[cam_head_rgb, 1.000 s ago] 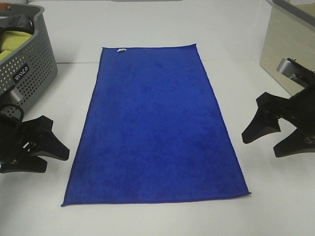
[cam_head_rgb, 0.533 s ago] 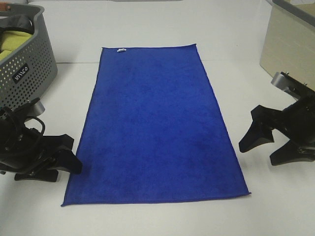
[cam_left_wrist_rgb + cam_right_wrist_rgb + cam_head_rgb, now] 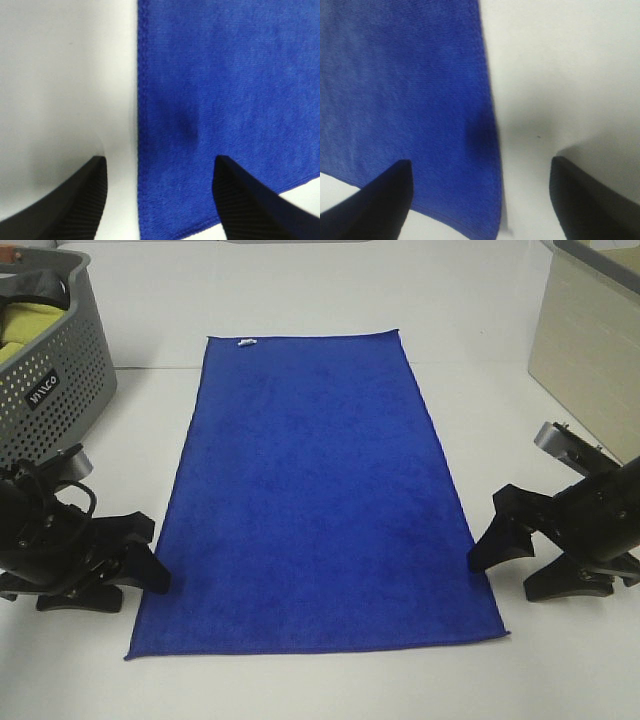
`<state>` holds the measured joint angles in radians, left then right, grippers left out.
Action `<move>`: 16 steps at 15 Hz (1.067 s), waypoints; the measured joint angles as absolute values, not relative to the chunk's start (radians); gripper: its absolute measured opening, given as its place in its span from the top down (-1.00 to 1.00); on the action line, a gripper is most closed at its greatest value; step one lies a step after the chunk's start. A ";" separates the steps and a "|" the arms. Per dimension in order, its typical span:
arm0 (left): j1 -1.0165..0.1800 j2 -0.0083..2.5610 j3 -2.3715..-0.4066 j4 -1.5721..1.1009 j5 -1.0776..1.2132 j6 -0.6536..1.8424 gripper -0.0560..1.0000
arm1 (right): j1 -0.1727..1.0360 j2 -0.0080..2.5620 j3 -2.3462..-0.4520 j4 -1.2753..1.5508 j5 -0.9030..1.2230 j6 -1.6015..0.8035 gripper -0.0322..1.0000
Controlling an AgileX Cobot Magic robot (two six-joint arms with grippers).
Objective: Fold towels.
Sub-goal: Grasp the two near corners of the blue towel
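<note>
The royal-blue towel (image 3: 320, 490) lies flat and spread out on the white table, with its small white tag (image 3: 246, 341) at the far short edge. My left gripper (image 3: 160, 555) is open, low at the towel's near left edge. In the left wrist view the left gripper (image 3: 159, 165) straddles the hem of the towel (image 3: 225, 75), holding nothing. My right gripper (image 3: 498, 580) is open at the near right edge. Seen from its wrist, the right gripper (image 3: 481, 162) spans the edge of the towel (image 3: 405, 75), also holding nothing.
A grey perforated basket (image 3: 60, 380) stands at the back left with a yellow-green cloth (image 3: 25, 325) inside. A beige box-like panel (image 3: 585, 340) stands at the back right. White table (image 3: 320, 680) surrounds the towel.
Both grippers have moved nearer and inward, down to the towel's long edges near its front corners. The towel has not moved, and both grippers stay open.
</note>
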<state>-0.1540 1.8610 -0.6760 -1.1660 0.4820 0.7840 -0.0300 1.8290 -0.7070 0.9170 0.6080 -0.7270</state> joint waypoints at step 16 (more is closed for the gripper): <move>-0.247 1.918 -0.676 -1.356 0.475 0.894 0.70 | 0.098 1.934 -0.717 1.098 0.568 -0.805 0.72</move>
<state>-0.2470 1.9180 -0.6760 -1.3560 0.4750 0.8940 0.0980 1.9340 -0.7170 1.0980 0.5680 -0.8050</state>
